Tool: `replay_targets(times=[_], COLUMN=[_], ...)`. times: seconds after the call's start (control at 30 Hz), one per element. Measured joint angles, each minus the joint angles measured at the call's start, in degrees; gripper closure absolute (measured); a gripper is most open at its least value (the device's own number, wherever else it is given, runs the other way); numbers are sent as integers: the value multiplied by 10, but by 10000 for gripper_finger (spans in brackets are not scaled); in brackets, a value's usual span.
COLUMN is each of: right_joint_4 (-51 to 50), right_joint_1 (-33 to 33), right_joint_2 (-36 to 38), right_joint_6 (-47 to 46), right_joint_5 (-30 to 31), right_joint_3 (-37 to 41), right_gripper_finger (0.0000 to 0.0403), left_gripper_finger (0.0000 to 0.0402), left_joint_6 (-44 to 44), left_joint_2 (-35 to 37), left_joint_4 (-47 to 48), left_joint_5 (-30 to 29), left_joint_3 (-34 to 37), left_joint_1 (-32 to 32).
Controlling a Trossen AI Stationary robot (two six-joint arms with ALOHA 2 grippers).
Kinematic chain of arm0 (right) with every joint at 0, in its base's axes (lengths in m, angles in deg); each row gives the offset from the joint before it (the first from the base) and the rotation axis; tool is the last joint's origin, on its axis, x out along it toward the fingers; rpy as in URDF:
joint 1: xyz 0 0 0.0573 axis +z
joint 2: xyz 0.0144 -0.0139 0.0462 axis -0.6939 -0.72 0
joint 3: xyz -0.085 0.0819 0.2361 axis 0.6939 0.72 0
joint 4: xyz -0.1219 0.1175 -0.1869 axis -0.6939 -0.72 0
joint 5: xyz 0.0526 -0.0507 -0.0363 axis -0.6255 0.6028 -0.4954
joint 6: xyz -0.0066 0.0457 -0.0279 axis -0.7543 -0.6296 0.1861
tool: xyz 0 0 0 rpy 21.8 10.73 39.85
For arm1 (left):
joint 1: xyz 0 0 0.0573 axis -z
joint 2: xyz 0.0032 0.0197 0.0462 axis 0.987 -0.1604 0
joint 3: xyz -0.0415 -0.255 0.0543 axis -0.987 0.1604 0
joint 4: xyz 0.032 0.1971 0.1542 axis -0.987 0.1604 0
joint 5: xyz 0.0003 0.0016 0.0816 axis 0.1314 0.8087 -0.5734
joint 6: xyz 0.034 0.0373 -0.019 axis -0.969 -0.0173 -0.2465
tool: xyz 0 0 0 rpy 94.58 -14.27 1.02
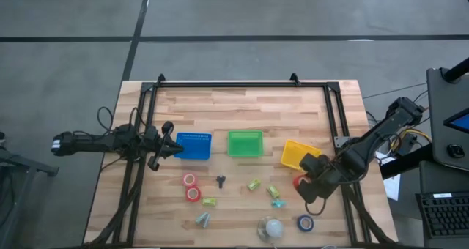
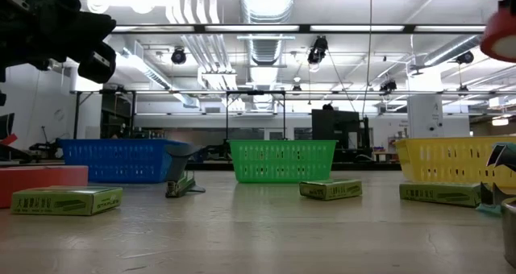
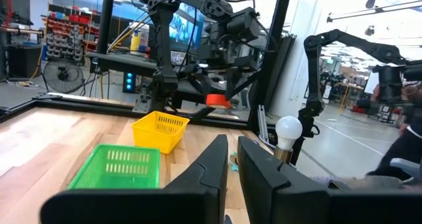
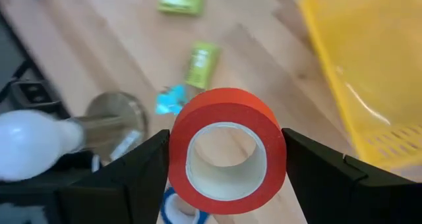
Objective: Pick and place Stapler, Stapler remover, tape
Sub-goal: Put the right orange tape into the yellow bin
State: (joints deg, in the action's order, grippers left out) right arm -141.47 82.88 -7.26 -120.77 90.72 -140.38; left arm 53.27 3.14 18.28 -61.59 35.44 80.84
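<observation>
Tabletop: right gripper (image 4: 224, 159) holds tape (image 4: 227, 151).

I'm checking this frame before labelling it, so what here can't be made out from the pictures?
- Yellow basket: the right gripper, shut on a red tape roll, covers part of it in the high view.
- Blue basket: in the high view the left gripper overlaps its edge; whether they touch is unclear.
- Small dark item: too small in the high view to identify.
- Blue tape roll: mostly hidden behind the red roll in the right wrist view.
</observation>
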Motion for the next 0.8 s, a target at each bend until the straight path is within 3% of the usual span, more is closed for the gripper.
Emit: replay_targets(times=[0.33,0.53,0.67,0.8], right_joint_4=[-107,-223,-216,-212], right_joint_1=[-7,-56,-104,-156], right_joint_2=[21,22,23,20], right_joint_6=[-113,-190,-174,-123], right_joint_5=[12,88,108,84], right_joint_3=[0,3,11,24], right_gripper_finger=[139,138,139,138], left_gripper_finger=[360,360,360,360], left_joint_6=[0,0,0,0], left_joint_2=[0,0,0,0], left_joint_4=[2,2,2,2], left_joint_5=[0,0,0,0], left_joint_3=[0,0,0,0], left_joint_1=[0,0,0,0])
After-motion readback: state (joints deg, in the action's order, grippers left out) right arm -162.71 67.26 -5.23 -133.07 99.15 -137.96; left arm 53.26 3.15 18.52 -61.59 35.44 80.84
